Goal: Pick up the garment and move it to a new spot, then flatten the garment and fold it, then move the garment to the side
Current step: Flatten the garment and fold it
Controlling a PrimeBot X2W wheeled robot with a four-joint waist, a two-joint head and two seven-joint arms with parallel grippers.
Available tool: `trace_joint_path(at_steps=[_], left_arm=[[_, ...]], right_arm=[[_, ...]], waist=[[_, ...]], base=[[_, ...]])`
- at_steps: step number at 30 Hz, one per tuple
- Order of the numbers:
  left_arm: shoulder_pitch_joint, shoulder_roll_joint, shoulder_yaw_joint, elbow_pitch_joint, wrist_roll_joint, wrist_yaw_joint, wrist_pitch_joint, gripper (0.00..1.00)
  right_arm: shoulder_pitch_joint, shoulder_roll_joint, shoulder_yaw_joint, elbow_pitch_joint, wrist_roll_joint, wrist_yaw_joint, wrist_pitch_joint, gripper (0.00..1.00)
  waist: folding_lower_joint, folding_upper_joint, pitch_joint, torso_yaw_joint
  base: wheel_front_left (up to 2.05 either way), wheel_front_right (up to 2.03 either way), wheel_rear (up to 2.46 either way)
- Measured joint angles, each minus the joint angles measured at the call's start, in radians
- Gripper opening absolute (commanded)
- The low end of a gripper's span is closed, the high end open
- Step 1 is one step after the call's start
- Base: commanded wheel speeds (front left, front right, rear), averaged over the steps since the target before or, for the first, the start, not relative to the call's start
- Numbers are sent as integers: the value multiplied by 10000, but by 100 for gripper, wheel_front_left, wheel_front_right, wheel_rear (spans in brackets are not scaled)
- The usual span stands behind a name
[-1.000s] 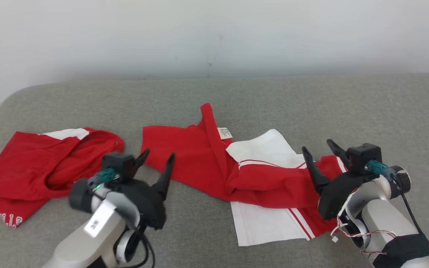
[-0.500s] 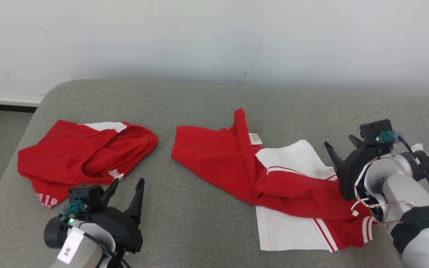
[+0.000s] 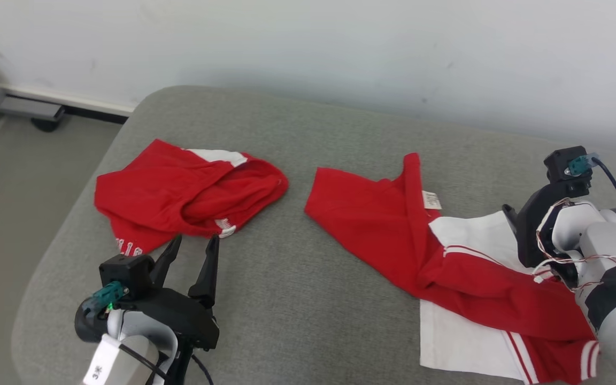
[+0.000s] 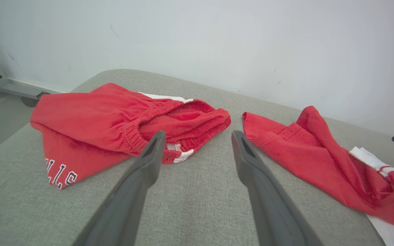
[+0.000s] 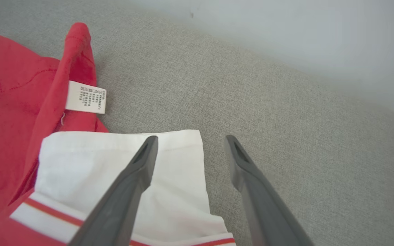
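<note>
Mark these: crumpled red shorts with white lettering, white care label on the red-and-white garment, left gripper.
crumpled red shorts (image 3: pixel 179 187): head view, middle of the fabric.
white care label (image 5: pixel 86 97): right wrist view, label centre.
left gripper (image 3: pixel 195 240): head view, between its fingertips.

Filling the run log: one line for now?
left gripper open, facing red shorts | right gripper open, over shirt | nothing held
</note>
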Motion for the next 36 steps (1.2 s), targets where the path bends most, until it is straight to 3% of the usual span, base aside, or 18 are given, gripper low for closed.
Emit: trace_joint_path(at_steps=[11,24,31,33,36], left_arm=[[662,-134,1037,-1060,947,0,-4,100],[1234,-215,1975,-1858,1592,0,-13,100],[1259,-449,1994,-2151,1799,0,-13,100],[1259,-510,1996,-2180,1825,0,-13,100],[1296,-483,2140,-2178,1827,0,-13,100]], right_arm=[[-491,-61,92,1183,-13,-88,763,100],[-817,-207,320,1871,-282,-222,871,100],[-819,-190,295,2104,-257,-261,941,100],[-825,-207,301,2167,-257,-251,989,0],[-976,-127,351,2155,-257,-178,1009,0]], waist=[[1,0,585,953],[2,0,824,890],[0,-1,1017,871],[1,0,1076,910],[1,-1,1146,957]], base=[[0,0,0],[0,0,0],[0,0,0],[0,0,0],[0,0,0]])
